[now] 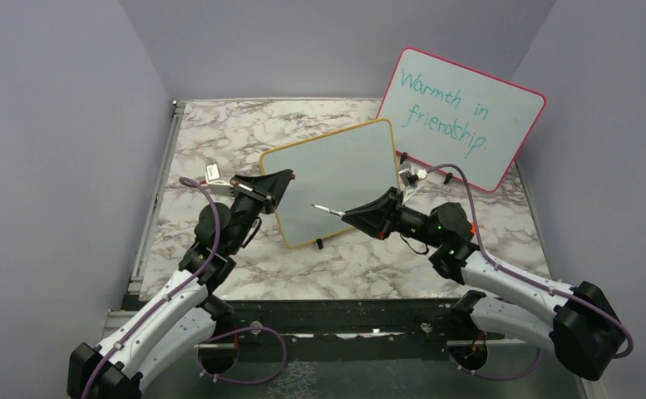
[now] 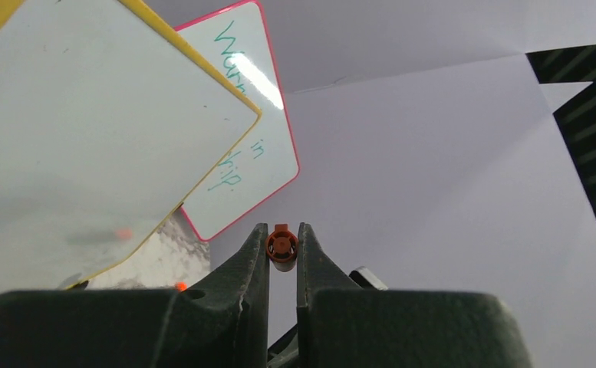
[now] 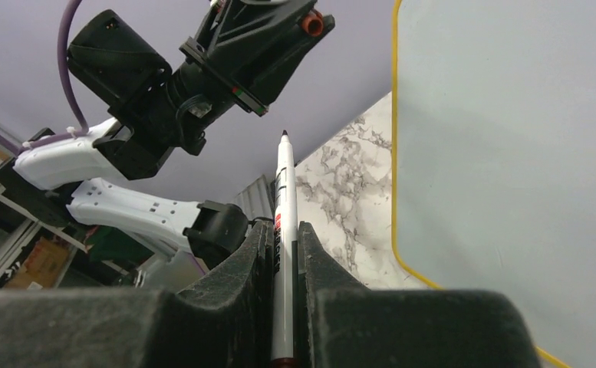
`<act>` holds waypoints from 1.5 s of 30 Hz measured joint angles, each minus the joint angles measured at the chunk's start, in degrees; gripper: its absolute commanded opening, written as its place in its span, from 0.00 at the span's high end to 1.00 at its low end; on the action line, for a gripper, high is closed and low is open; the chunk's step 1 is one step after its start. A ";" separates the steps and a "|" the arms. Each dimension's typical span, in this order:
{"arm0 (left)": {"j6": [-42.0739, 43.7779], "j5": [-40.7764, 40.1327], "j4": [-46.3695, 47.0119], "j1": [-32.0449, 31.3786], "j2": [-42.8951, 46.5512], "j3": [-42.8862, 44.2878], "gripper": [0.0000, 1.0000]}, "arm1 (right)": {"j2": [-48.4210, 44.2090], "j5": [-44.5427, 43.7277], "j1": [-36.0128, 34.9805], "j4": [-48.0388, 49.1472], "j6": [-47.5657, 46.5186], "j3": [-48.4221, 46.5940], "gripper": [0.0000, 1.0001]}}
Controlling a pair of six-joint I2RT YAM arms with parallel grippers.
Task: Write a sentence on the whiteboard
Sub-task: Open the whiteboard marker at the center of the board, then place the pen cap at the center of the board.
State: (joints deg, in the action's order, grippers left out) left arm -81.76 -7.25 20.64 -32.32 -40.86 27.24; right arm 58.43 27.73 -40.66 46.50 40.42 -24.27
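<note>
The whiteboard (image 1: pixel 336 179) with its yellow frame stands tilted at mid-table; its face (image 3: pixel 509 153) is blank and no sentence shows on it. My right gripper (image 1: pixel 348 214) is shut on a white marker (image 3: pixel 283 199), uncapped, with its dark tip pointing left. In the right wrist view the tip sits apart from the board's yellow edge. My left gripper (image 1: pixel 279 179) hovers at the board's left edge (image 2: pixel 87 138), shut on the small orange-red marker cap (image 2: pixel 281 245).
A pink-framed board (image 1: pixel 461 116) with teal handwriting leans at the back right, behind the yellow one. The marble tabletop (image 1: pixel 219 141) is walled by purple panels on three sides. A black rail runs along the near edge by the arm bases.
</note>
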 measured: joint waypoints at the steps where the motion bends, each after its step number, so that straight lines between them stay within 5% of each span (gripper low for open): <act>1: 0.46 0.02 -0.42 0.00 0.15 0.02 1.00 | -0.61 -0.13 0.00 -0.72 -0.46 0.00 0.99; 12: 18.60 2.27 -25.27 0.02 2.69 7.54 1.00 | -11.08 -10.60 0.00 -15.61 -9.38 -1.70 0.99; 25: 41.07 13.92 -45.40 -0.90 -11.98 16.15 1.00 | -16.00 -21.99 0.00 -32.72 -19.82 -6.99 0.99; 35: 48.00 9.84 -50.88 -16.28 -23.04 21.94 1.00 | -16.63 -28.37 0.00 -39.12 -24.24 -8.50 0.99; 45: 51.58 5.49 -53.51 -22.16 -36.22 25.62 1.00 | -20.39 -34.21 0.00 -41.79 -26.49 -8.57 0.99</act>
State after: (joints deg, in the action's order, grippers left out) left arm -30.17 -1.76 -32.86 -54.48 -77.08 52.86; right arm 38.04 -6.48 -40.66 4.71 13.93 -32.84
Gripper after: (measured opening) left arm 0.122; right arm 0.158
